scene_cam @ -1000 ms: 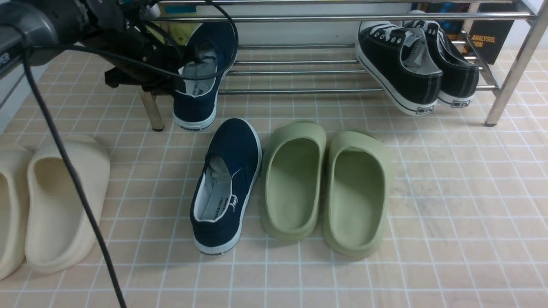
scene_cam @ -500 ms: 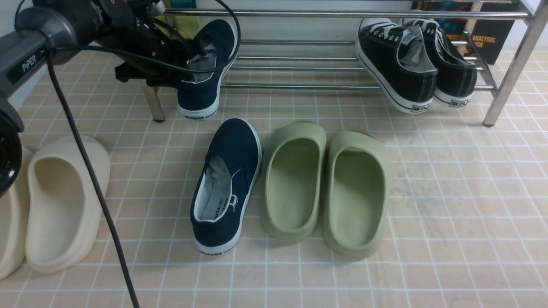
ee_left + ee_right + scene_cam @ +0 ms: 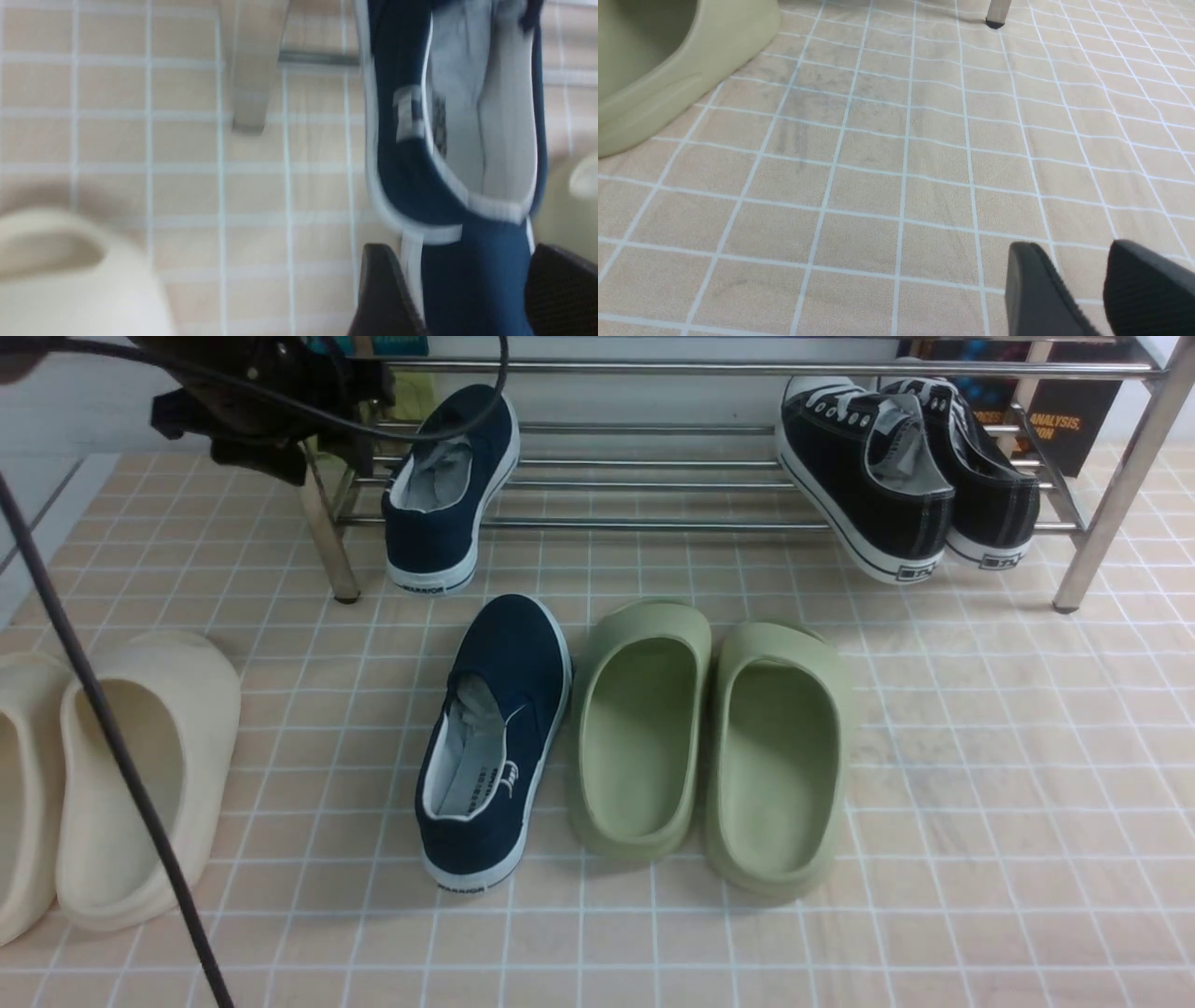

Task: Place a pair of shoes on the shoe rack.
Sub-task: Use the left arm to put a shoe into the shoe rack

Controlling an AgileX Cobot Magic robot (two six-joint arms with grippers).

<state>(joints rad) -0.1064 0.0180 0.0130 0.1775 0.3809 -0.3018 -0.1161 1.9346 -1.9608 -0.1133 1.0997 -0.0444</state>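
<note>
One navy slip-on (image 3: 448, 523) rests tilted on the lower shelf of the chrome shoe rack (image 3: 653, 524), at its left end. Its heel hangs over the front tube. The other navy slip-on (image 3: 509, 653) lies on the tiled floor in front of it. My left gripper (image 3: 460, 252) is open, drawn back up and to the left of the racked shoe and holding nothing. In the left wrist view the racked shoe (image 3: 402, 163) shows beyond the spread fingers. My right gripper (image 3: 1069, 247) hovers open over bare tiles.
Black lace-up sneakers (image 3: 868, 495) lean on the rack's right end. Olive slippers (image 3: 644, 728) lie right of the floor shoe, cream slippers (image 3: 140, 775) at the far left. A black cable (image 3: 112, 737) hangs across the left. The rack's left leg (image 3: 327, 541) stands near my left arm.
My left gripper opened and let go of the navy shoe, then pulled back up and to the left. The shoe settled onto the rack's lower shelf.
</note>
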